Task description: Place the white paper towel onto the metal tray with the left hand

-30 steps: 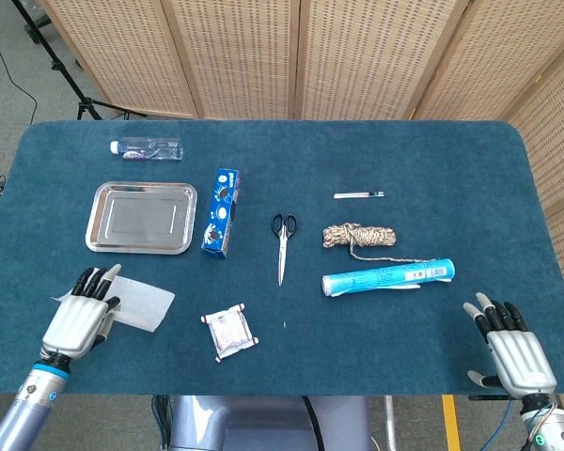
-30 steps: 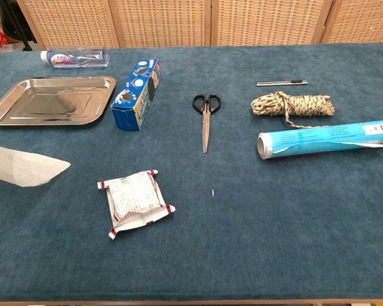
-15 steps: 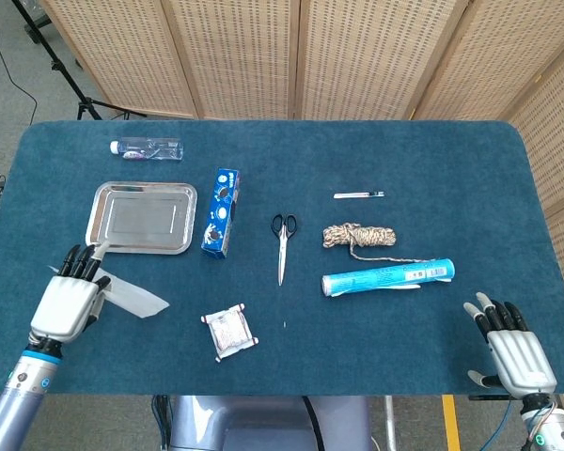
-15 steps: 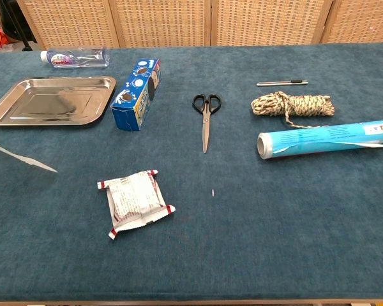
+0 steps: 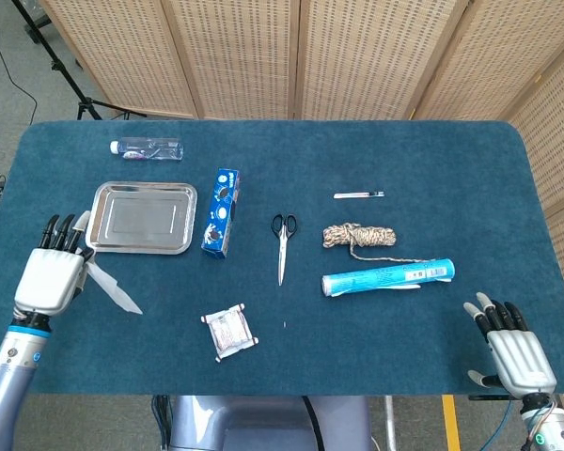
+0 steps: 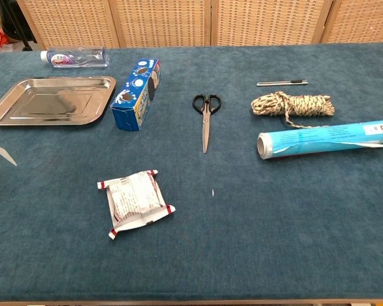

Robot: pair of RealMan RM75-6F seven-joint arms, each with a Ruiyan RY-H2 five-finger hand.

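Blue print covers the box [image 5: 221,212] and the foil-like roll [image 5: 387,278], but none of the writing on them, on the bottle [image 5: 147,148] label, or on the red-and-white packet [image 5: 230,331] can be read at this size. The left robot hand [image 5: 49,274] grips the white towel [image 5: 111,288], which hangs from it at a slant just off the tray's [image 5: 142,218] near left corner, apart from the metal; the chest view shows only the towel's tip [image 6: 0,150] at the left edge. The tray is bare inside, with the box just beside its right rim and the bottle beyond its far rim. Scissors [image 5: 282,244], a rope bundle [image 5: 357,235] and a pen [image 5: 359,194] lie well to the right. The right robot hand [image 5: 510,349] rests near the bench's [image 5: 291,160] front right corner, fingers apart, holding nothing. No clear gap shows between the left robot hand and the tray.
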